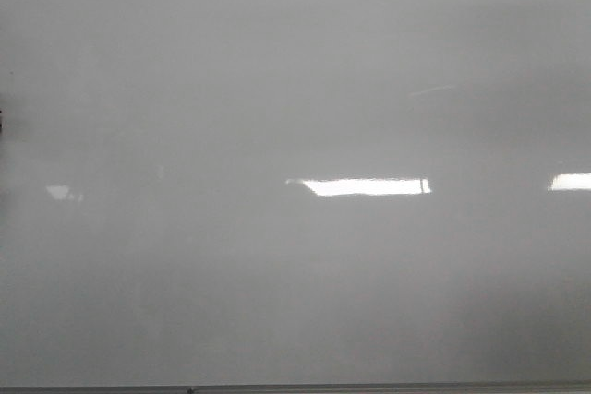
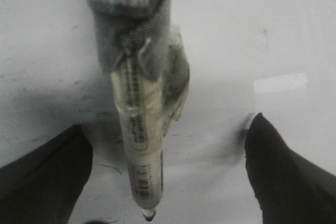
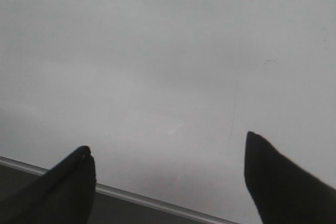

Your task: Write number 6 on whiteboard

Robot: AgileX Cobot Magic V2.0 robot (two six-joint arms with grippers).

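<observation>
The whiteboard (image 1: 295,89) is a glossy pale grey board that fills the front view, and no gripper shows there. In the left wrist view my left gripper (image 2: 168,121) has its dark fingers (image 2: 47,177) wide apart over the board (image 2: 262,35). A pale marker (image 2: 142,129) wrapped in clear tape hangs between them and touches neither finger. Its black tip (image 2: 149,215) points at the board. A few faint thin black strokes (image 2: 111,169) lie beside it. I see no clear number 6. My right gripper (image 3: 168,141) is open and empty over the board (image 3: 157,51).
The board's thin frame edge runs along the bottom of the front view (image 1: 295,388) and passes under the right gripper (image 3: 136,196), with a dark surface beyond it. Bright white light reflections (image 1: 365,186) lie on the board.
</observation>
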